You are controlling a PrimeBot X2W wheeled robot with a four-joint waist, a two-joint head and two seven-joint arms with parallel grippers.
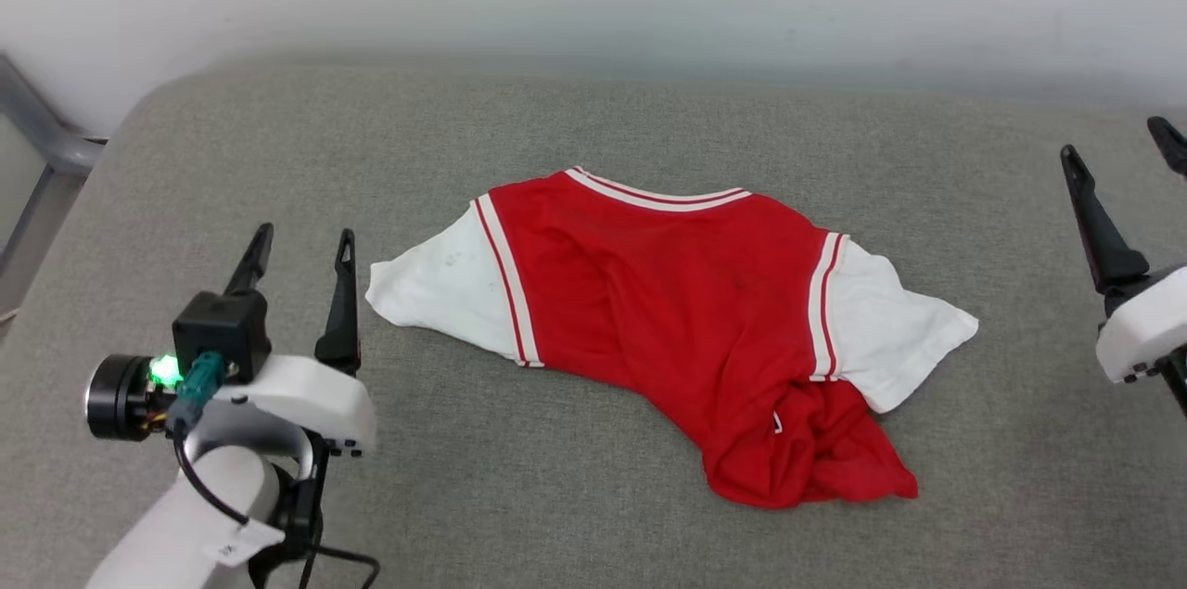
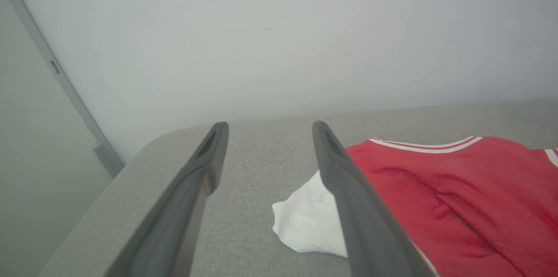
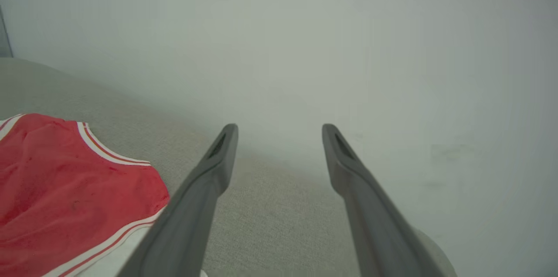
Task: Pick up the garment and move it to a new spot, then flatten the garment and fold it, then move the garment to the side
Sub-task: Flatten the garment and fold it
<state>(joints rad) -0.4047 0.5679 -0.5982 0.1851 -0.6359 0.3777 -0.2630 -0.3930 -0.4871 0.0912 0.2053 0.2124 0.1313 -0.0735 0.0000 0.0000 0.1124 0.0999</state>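
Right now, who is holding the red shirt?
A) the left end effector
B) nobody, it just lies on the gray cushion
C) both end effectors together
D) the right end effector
B: the red shirt lies on the gray cushion, while the left end effector and the right end effector are both open, off to its sides, touching no cloth.

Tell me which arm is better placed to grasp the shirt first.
Probably left: the open left gripper sits beside the shirt's sleeve, while the right gripper stands farther from the other sleeve.
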